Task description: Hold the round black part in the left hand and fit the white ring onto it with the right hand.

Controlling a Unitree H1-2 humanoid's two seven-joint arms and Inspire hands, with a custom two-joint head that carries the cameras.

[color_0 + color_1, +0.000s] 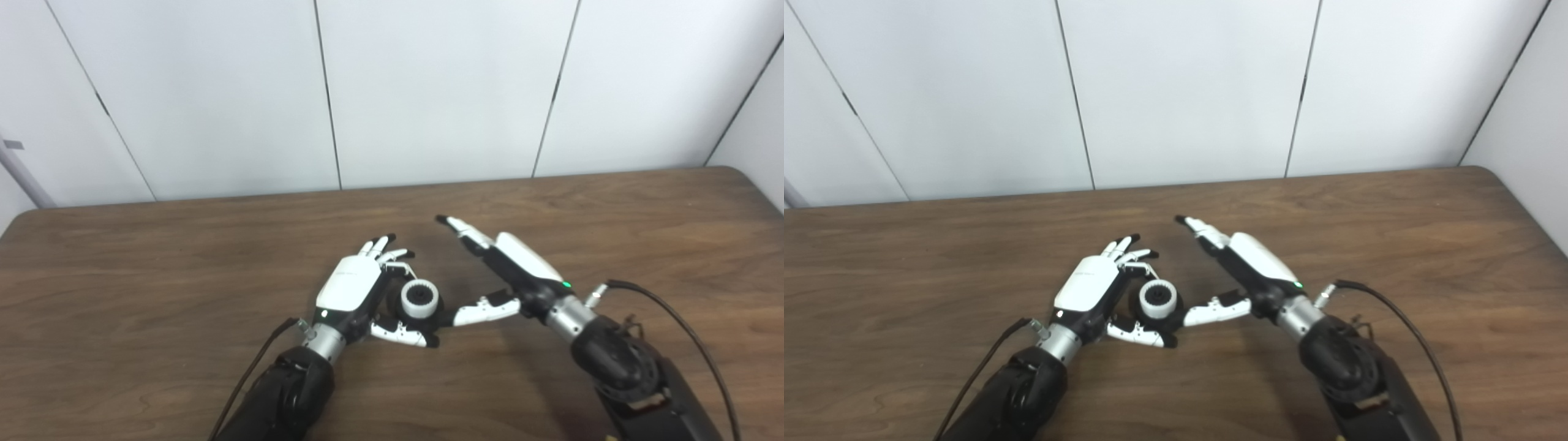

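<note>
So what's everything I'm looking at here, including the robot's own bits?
white ring: one, white with a toothed dark centre, sitting on top of the round black part near the table's middle.
round black part: one, black, under the ring, held in the left hand above the table.
table: one, dark brown wood grain, filling the lower part of the view.
wall panels: several, pale grey-white with dark seams, behind the table.
cables: two, black, one running along each forearm.
left robot hand: one, white and black, cupped around the left side of the parts, holding the round black part.
right robot hand: one, white and black, open, fingers stretched out, thumb pointing at the parts.
</note>
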